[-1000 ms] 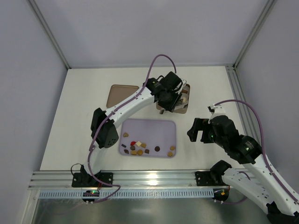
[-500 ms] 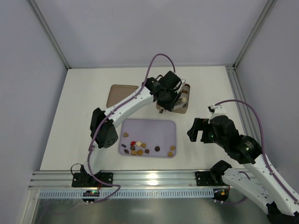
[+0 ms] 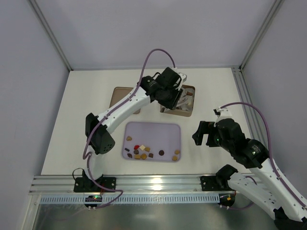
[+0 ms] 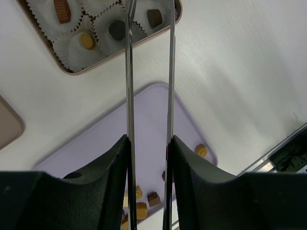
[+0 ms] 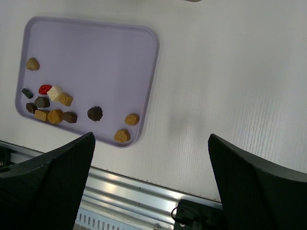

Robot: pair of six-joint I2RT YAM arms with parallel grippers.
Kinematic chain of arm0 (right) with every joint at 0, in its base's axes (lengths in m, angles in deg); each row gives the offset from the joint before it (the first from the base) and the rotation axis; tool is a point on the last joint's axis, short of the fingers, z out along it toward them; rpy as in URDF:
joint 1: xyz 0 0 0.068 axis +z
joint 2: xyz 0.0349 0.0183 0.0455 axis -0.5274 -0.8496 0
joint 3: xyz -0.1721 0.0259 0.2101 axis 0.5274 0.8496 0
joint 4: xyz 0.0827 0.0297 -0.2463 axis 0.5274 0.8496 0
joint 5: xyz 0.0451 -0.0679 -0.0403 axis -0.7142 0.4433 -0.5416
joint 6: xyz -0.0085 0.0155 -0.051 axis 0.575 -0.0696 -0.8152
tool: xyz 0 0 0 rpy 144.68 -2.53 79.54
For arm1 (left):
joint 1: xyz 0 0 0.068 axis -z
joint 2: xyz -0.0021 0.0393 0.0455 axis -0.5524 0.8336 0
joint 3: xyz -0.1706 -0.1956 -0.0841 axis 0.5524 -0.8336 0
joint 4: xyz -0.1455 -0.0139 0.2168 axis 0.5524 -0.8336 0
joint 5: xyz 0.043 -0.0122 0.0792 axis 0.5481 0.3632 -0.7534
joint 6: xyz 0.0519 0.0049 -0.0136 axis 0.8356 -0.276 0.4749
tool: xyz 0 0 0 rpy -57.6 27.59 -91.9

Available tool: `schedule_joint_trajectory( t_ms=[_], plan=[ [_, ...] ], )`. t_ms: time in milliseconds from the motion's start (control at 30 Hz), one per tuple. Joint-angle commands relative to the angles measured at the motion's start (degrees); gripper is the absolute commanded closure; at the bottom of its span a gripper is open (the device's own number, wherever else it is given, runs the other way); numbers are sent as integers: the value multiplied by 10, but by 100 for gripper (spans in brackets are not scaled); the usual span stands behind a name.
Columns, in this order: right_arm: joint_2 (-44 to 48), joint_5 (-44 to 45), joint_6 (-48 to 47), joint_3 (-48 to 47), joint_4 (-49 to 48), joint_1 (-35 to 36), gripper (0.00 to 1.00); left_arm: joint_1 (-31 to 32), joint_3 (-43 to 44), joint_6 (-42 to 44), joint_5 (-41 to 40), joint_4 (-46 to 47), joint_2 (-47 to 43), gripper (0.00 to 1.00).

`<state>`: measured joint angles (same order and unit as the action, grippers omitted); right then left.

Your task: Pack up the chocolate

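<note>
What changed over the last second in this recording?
The left gripper shifted toward the table's far side and slightly left, uncovering more of the box, and its elbow swung left. Its fingers kept the same gap; nothing visibly taken or let go. The right gripper, the chocolates on the tray and the lid stayed put.

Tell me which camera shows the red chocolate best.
The right wrist view: the red chocolate lies unobstructed at one end of the lavender tray. The top external view shows it only as a tiny speck. The left wrist view does not show it.
</note>
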<state>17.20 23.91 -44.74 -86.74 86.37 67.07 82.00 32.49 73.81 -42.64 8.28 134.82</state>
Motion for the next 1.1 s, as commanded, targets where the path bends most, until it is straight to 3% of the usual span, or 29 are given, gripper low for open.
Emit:
schedule_joint_trajectory(
  t_ms=[0,267,500,633,867,1067],
  plan=[
    [-4,9,4,-19,-12,0,0,-13,-10,8,-4,15,-68,61],
    [-29,-7,0,-28,-42,0,0,-67,-121,-18,-45,33,-185,61],
    [-83,-13,-26,-52,-77,-1,0,-195,-304,-60,-68,58,-316,60],
    [-111,-10,-43,-70,-92,-1,0,-303,-388,-76,-77,80,-372,59],
    [-146,-20,-58,-69,-117,-1,0,-462,-489,-98,-61,141,-379,59],
    [-160,-27,-59,-66,-133,-1,0,-522,-506,-108,-82,183,-335,57]
  ],
)
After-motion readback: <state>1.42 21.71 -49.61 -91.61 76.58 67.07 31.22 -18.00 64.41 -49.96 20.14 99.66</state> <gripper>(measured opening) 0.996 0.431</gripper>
